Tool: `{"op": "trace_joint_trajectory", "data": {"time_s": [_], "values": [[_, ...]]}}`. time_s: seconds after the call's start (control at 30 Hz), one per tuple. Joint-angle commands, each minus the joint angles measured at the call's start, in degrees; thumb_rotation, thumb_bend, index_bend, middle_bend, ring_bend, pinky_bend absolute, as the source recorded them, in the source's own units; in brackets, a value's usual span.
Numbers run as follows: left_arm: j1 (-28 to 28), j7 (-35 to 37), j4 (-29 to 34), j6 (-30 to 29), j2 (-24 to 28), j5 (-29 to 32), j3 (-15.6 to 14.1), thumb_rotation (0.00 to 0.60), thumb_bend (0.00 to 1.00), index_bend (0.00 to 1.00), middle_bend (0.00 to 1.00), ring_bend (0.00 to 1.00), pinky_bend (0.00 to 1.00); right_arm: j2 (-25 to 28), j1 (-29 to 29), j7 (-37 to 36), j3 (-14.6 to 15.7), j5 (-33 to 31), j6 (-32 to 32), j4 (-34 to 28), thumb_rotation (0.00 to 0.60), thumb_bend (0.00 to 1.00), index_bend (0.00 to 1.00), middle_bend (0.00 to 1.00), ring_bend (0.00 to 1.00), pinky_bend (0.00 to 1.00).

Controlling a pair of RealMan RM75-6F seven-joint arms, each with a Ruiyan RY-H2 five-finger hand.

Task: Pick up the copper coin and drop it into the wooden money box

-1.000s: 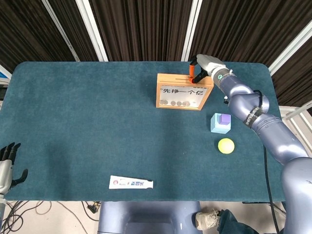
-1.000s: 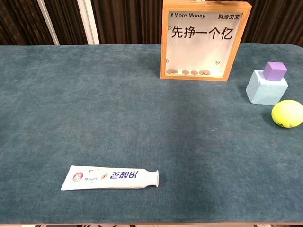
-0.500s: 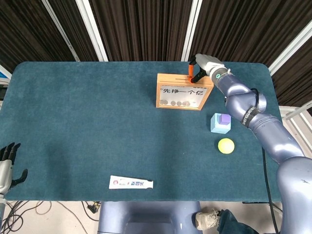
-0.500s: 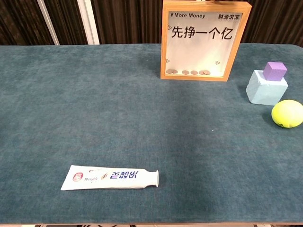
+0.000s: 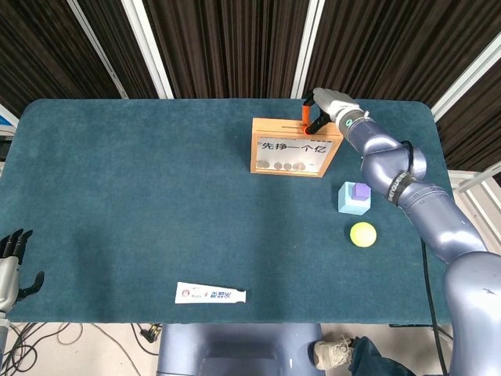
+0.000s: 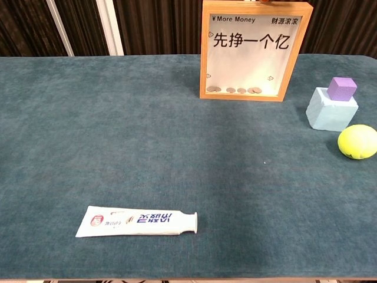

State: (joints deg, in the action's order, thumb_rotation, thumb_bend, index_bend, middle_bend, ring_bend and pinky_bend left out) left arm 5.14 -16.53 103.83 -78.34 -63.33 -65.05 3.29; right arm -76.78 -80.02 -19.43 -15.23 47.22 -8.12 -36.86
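Note:
The wooden money box (image 5: 296, 146) stands upright at the far middle of the table, and the chest view shows its white front (image 6: 255, 50) with several coins lying at the bottom. My right hand (image 5: 327, 105) hovers over the box's top right edge. Its thumb and a finger in a long orange sleeve are right at the top edge. The chest view cuts off above the box, so neither hand nor coin shows there. My left hand (image 5: 11, 266) hangs off the near left table edge with its fingers spread, holding nothing.
A light blue block with a purple cube on top (image 5: 355, 197) (image 6: 333, 106) sits right of the box. A yellow ball (image 5: 362, 234) (image 6: 357, 141) lies nearer. A toothpaste tube (image 5: 210, 294) (image 6: 136, 220) lies near the front edge.
My right hand has stayed at the box's top edge. The coins inside the box and the left hand look the same.

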Motion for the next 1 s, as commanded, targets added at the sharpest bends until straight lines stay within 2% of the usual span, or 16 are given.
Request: {"op": "trace_joint_trajectory", "data": {"time_s": [0.03,1.0], "values": [[0.01,0.01,0.0,-0.02,0.01,-0.04,-0.03,0.6,0.37,0.08,0.0,0.0,0.04,0.09,0.09,-0.49,-0.19,0.66,-0.13,-0.07,0.6,0.58,0.63,0.11,0.02,0.0],[0.2,0.12,0.03,0.06,0.07,0.37,-0.12,0.6,0.37,0.08,0.0,0.0,0.04,0.03,0.59,-3.04,-2.01,5.09,-2.06,-0.17,0.6,0.58,0.53,0.08,0.0,0.0]]}}
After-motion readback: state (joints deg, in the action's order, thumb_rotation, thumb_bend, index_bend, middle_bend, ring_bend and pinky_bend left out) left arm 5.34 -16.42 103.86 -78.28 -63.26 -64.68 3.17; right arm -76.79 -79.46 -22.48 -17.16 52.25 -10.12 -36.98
